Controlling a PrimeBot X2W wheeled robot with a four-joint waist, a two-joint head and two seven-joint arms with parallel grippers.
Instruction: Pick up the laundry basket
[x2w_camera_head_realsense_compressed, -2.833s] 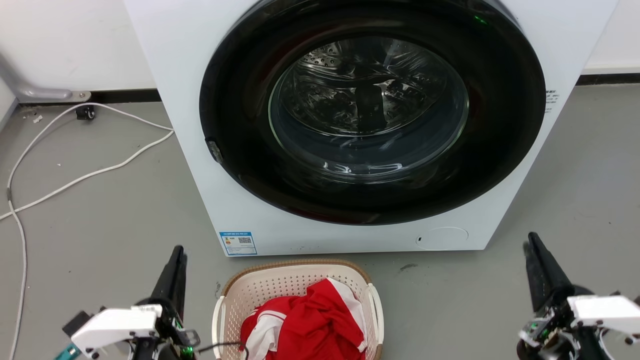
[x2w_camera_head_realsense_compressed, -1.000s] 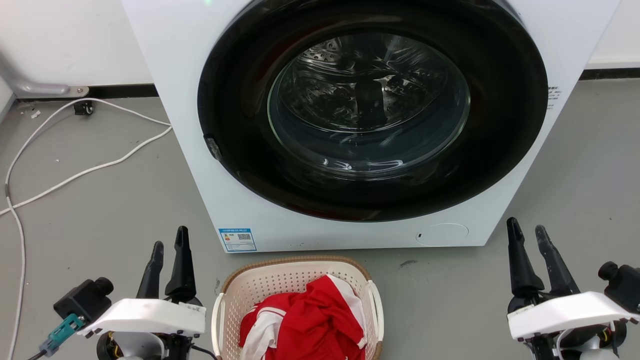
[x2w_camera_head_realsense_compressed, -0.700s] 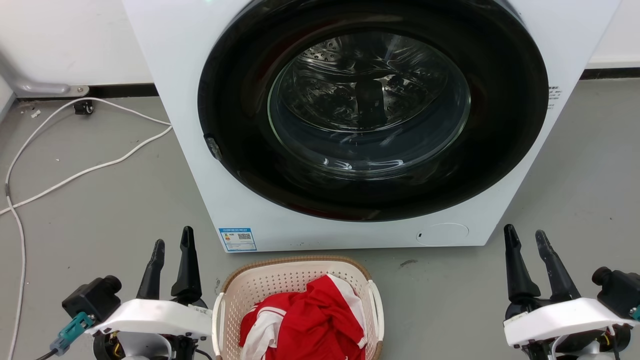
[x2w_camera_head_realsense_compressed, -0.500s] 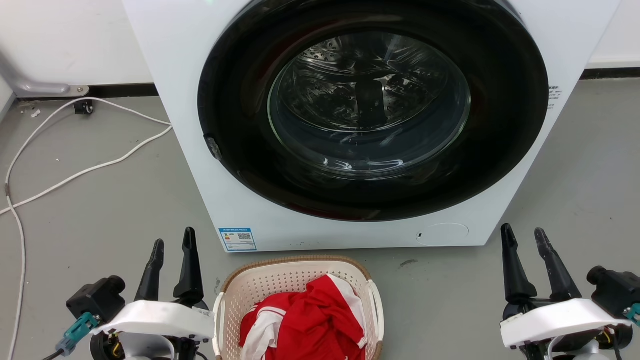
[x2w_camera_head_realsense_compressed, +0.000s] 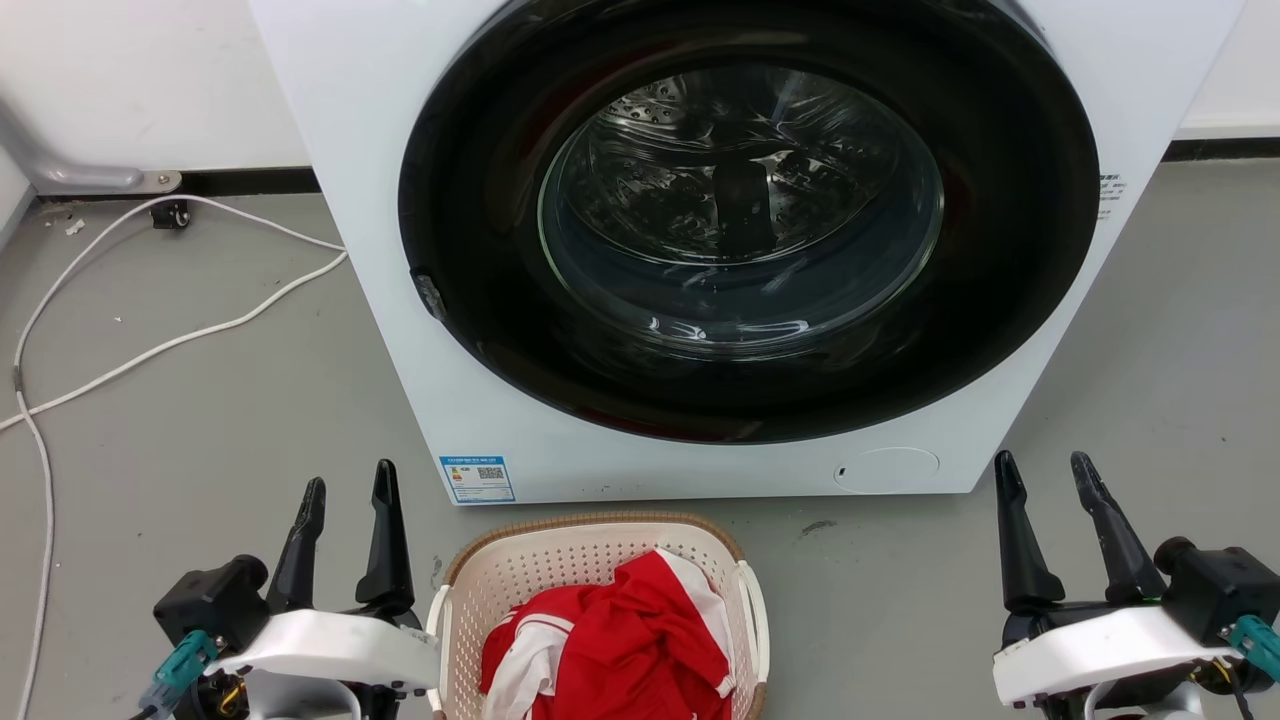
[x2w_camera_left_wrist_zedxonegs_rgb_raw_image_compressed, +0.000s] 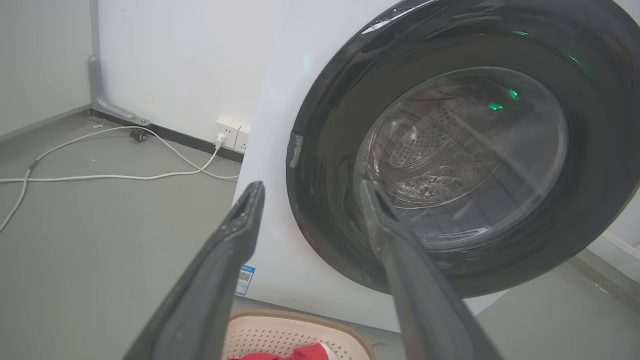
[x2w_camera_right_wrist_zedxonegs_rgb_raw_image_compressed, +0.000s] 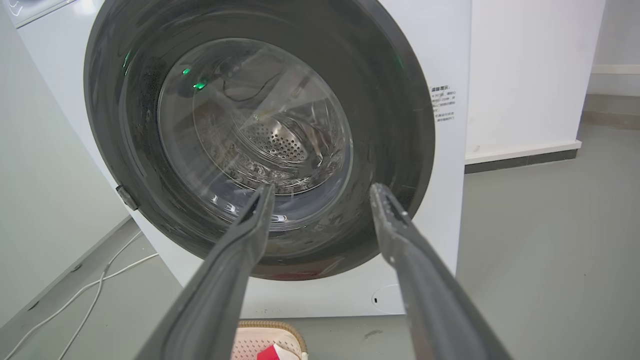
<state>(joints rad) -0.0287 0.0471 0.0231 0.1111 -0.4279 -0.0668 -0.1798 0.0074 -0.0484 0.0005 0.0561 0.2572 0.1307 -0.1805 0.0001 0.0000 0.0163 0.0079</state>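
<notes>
The laundry basket (x2w_camera_head_realsense_compressed: 560, 560), cream perforated plastic with a brown rim and white loop handles, sits on the floor at the bottom centre of the head view, holding red and white clothes (x2w_camera_head_realsense_compressed: 620, 640). Its far rim peeks in at the bottom of the left wrist view as basket (x2w_camera_left_wrist_zedxonegs_rgb_raw_image_compressed: 270, 332) and of the right wrist view as basket (x2w_camera_right_wrist_zedxonegs_rgb_raw_image_compressed: 272, 332). My left gripper (x2w_camera_head_realsense_compressed: 348, 482) stands open just left of the basket, empty. My right gripper (x2w_camera_head_realsense_compressed: 1042, 470) stands open well to the basket's right, empty. Both point toward the washer, as seen from left gripper (x2w_camera_left_wrist_zedxonegs_rgb_raw_image_compressed: 310, 187) and right gripper (x2w_camera_right_wrist_zedxonegs_rgb_raw_image_compressed: 322, 190).
A white washing machine (x2w_camera_head_realsense_compressed: 380, 150) with a shut round dark glass door (x2w_camera_head_realsense_compressed: 745, 215) stands right behind the basket. White cables (x2w_camera_head_realsense_compressed: 150, 350) trail over the grey floor at the left toward a wall socket (x2w_camera_left_wrist_zedxonegs_rgb_raw_image_compressed: 232, 140). Bare floor lies right of the basket.
Both grippers turned from edge-on to showing two spread fingers. In the last second each slid a little inward toward the basket. The basket has stayed put.
</notes>
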